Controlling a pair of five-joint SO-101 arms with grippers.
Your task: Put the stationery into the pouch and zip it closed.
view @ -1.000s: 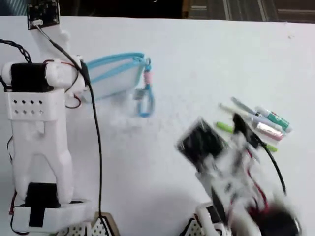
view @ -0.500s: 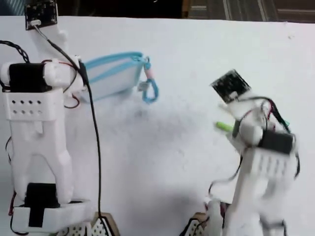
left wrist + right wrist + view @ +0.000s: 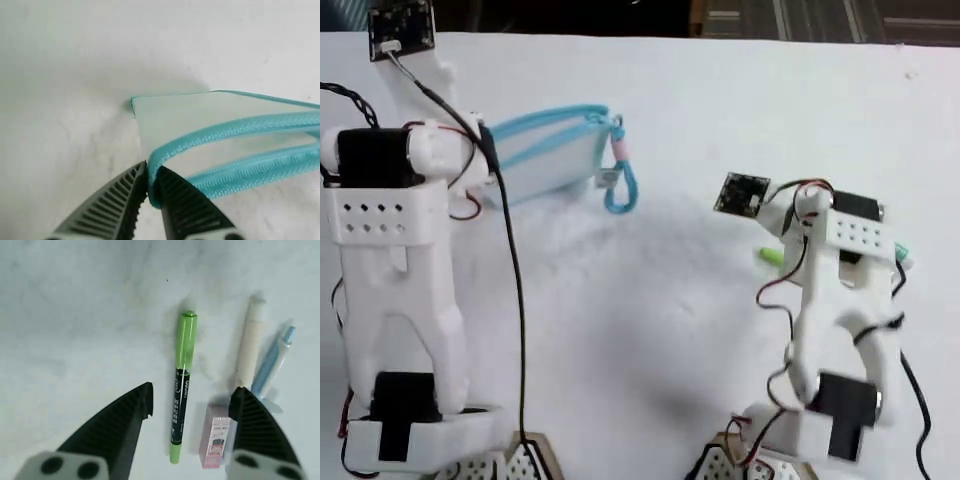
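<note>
Pouch (image 3: 545,160) lies far left, its blue zipper edge pinched by the left gripper (image 3: 148,192). Right gripper (image 3: 194,392) hangs spread over the green pen (image 3: 181,390) at the right; wide table (image 3: 670,330) separates them.

the right arm (image 3: 840,262) hides most of the green pen (image 3: 772,257), the left arm (image 3: 390,250) part of the pouch (image 3: 548,160).

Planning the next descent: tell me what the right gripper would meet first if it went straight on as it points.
The right gripper would probably meet the green highlighter, lying between its open fingers; depth is unclear.
</note>
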